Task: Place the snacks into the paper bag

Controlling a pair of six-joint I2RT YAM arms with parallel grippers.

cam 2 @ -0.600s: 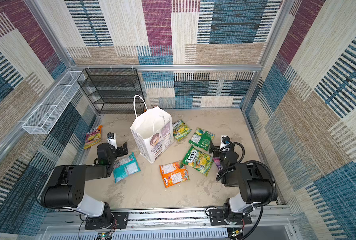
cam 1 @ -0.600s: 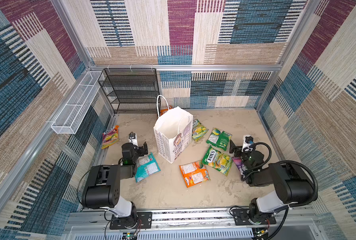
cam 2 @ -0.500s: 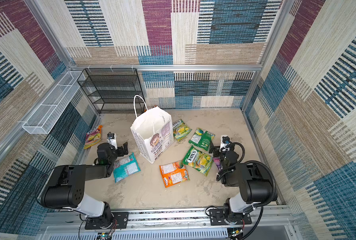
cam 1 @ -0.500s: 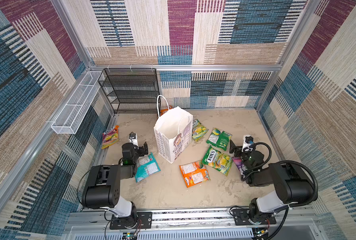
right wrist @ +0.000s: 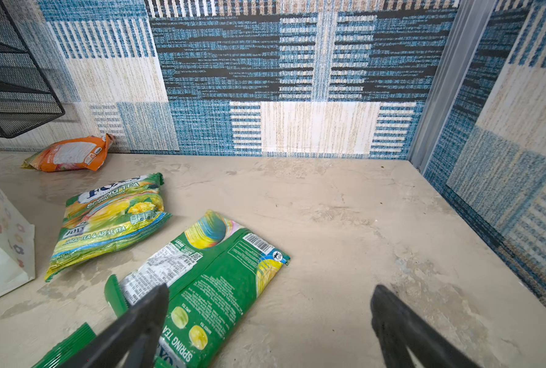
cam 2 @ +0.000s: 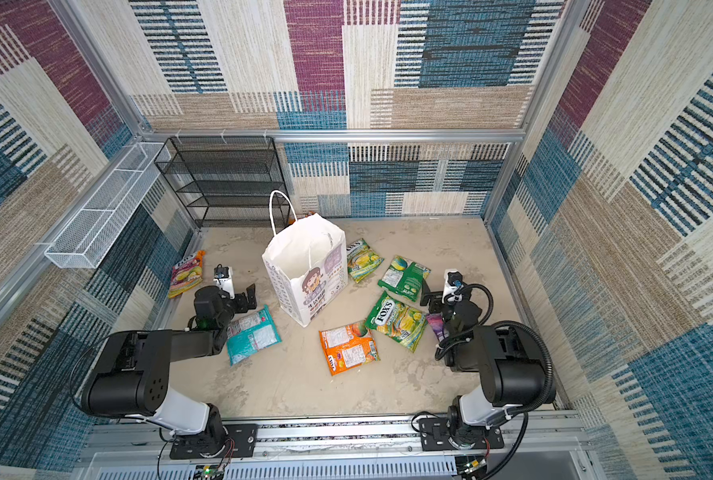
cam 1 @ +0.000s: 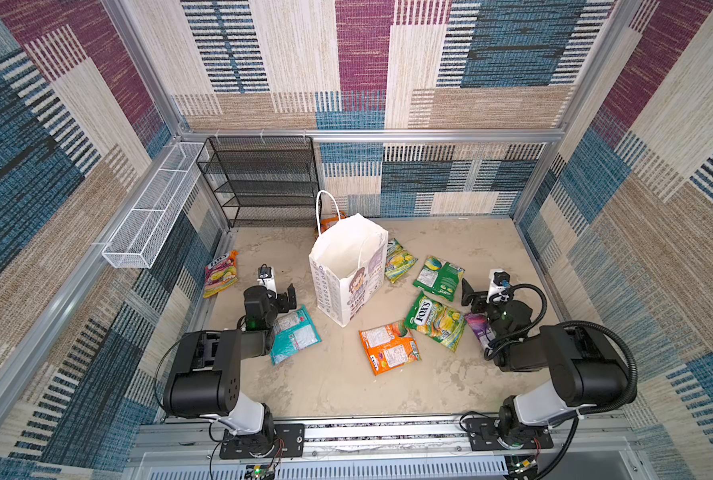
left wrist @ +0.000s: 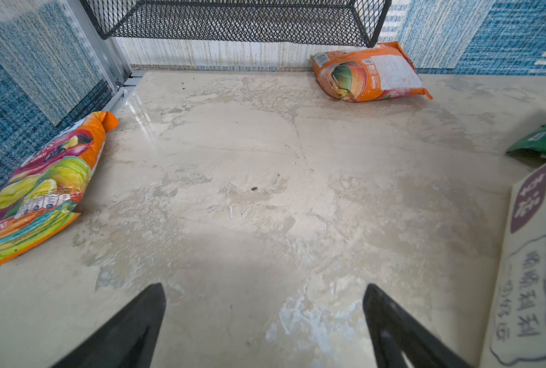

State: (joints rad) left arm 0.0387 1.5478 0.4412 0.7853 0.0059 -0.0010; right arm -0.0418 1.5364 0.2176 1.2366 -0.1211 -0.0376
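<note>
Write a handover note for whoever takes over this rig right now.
Left hand: open, empty, low over bare floor near the teal pouch.
Right hand: open, empty, by the dark green pouch.
Paper bag: upright mid-floor, mouth open, no pouch visible inside.
Done: nothing bagged, as far as shows.
To do: bag all eight visible pouches, including the rear orange pouch behind the bag and the pink-yellow pouch at the far left.

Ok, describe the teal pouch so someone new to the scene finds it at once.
Find the white paper bag standing mid-floor. On its left in both top views, nearer the front, the teal pouch lies flat, white label panel up. It is the only blue-green one; the other pouches are green, orange, purple or pink-yellow.
</note>
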